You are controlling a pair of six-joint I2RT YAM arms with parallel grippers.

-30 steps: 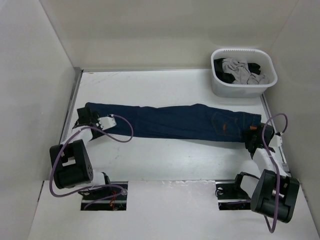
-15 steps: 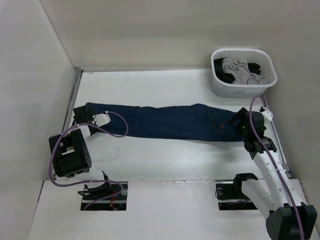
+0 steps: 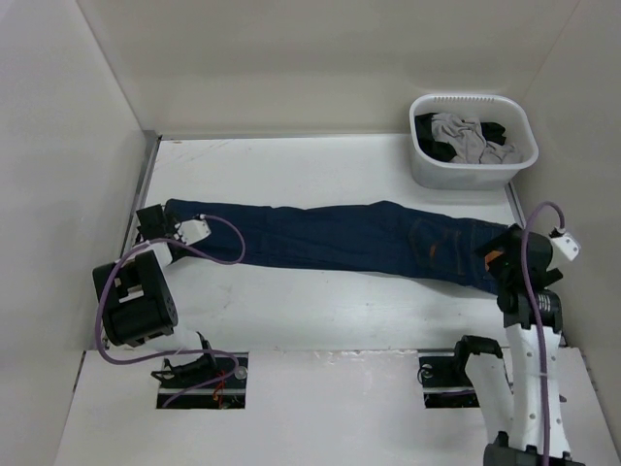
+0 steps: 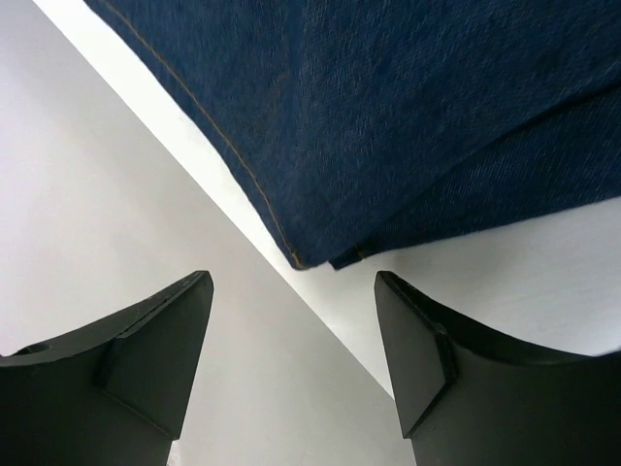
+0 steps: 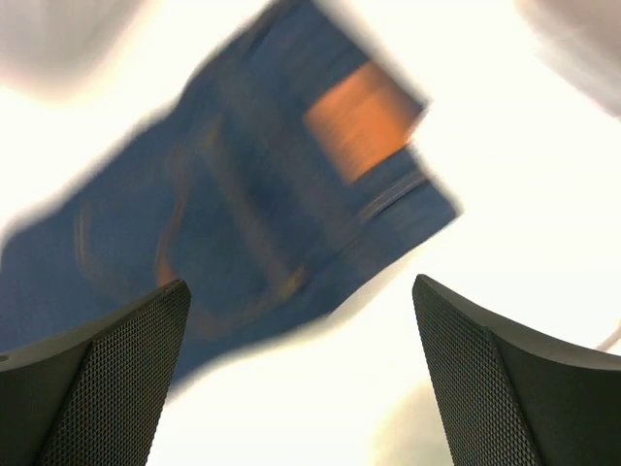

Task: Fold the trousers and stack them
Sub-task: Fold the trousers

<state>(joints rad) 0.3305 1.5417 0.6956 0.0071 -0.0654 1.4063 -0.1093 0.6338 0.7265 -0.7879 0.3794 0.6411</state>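
Note:
The trousers (image 3: 330, 236), dark blue jeans, lie flat and stretched across the table, hems at the left and waistband at the right. The tan-orange patch (image 3: 492, 257) shows at the waistband end. My left gripper (image 3: 155, 223) sits low by the hems, open. In the left wrist view the hem corner (image 4: 320, 254) lies just ahead of the left gripper (image 4: 293, 283), nothing between the fingers. My right gripper (image 3: 512, 254) hovers above the waistband end, open and empty. The right wrist view is blurred: the trousers (image 5: 243, 214) and patch (image 5: 364, 116) lie beyond the open right gripper (image 5: 301, 286).
A white basket (image 3: 427, 173) with grey and black clothes stands at the back right corner. White walls close in on the table's left, back and right sides. The left wall runs right beside the left gripper.
The right gripper has opened, let go of the waistband and lifted, swinging over the waist and back to the right. The left gripper has shifted slightly left at the hems.

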